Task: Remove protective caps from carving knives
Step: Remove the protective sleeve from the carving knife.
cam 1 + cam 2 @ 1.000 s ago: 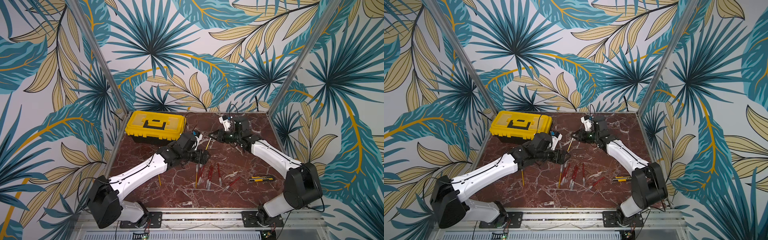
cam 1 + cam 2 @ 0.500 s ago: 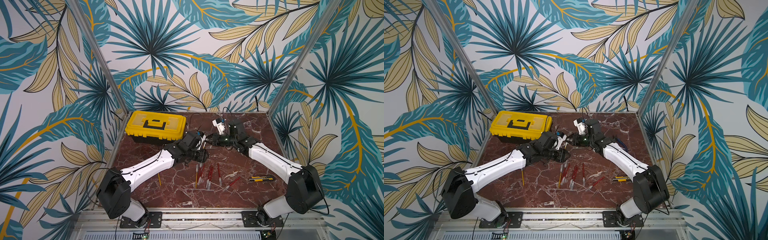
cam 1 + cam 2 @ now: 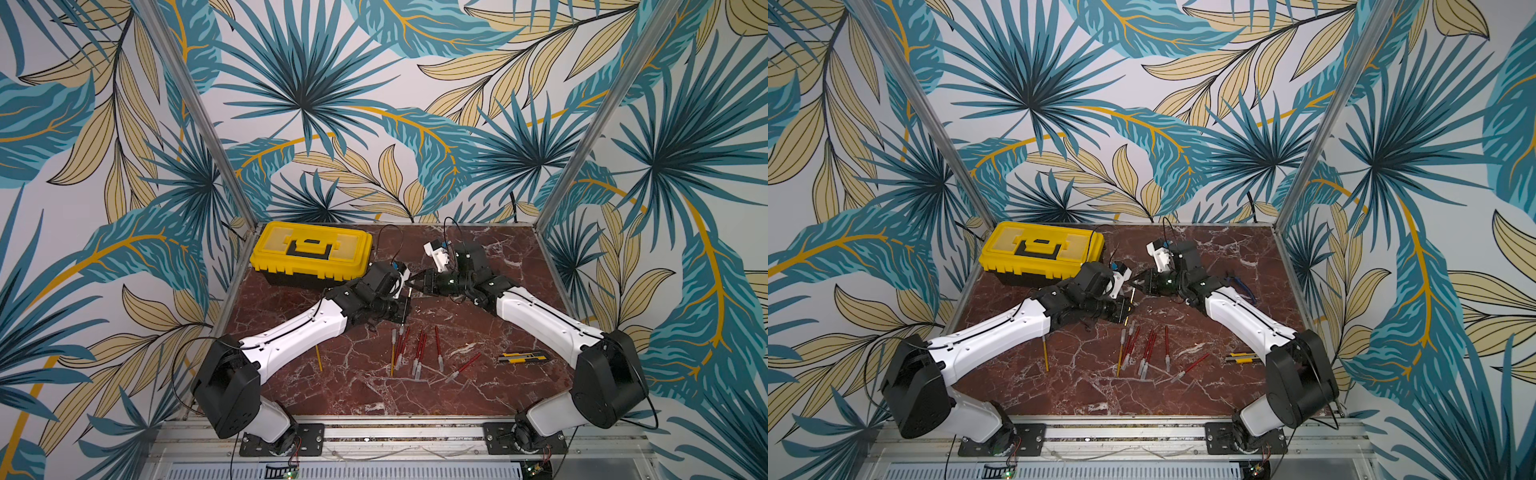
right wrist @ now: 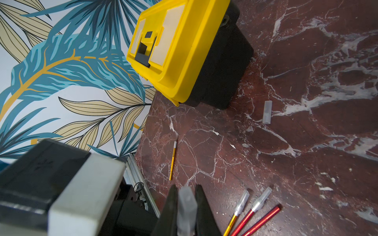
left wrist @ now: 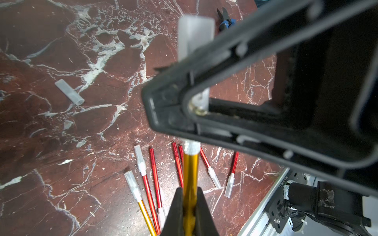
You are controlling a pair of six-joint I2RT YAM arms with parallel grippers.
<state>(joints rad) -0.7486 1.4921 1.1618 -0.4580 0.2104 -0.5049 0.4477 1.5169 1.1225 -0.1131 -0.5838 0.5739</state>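
My left gripper (image 5: 190,191) is shut on the gold-yellow handle of one of the carving knives (image 5: 190,173), held above the table. Its far end wears a translucent protective cap (image 5: 195,34). My right gripper (image 4: 186,189) is shut on that cap (image 4: 186,202), and its black fingers (image 5: 204,87) cross the knife. In both top views the two grippers (image 3: 405,305) (image 3: 417,284) meet to the right of the toolbox. Several capped red and yellow knives (image 3: 415,347) lie in a cluster. One loose cap (image 5: 69,92) and one bare yellow knife (image 3: 318,358) lie apart.
A closed yellow toolbox (image 3: 311,253) stands at the back left. A yellow-and-black utility knife (image 3: 521,357) lies at the right, under my right arm. Blue-handled pliers (image 3: 1241,286) lie behind that arm. The metal rail (image 3: 374,419) marks the table's front edge.
My left gripper has gone from open to shut on the yellow handle. The right arm has swung left with the capped end, bringing the two grippers together.
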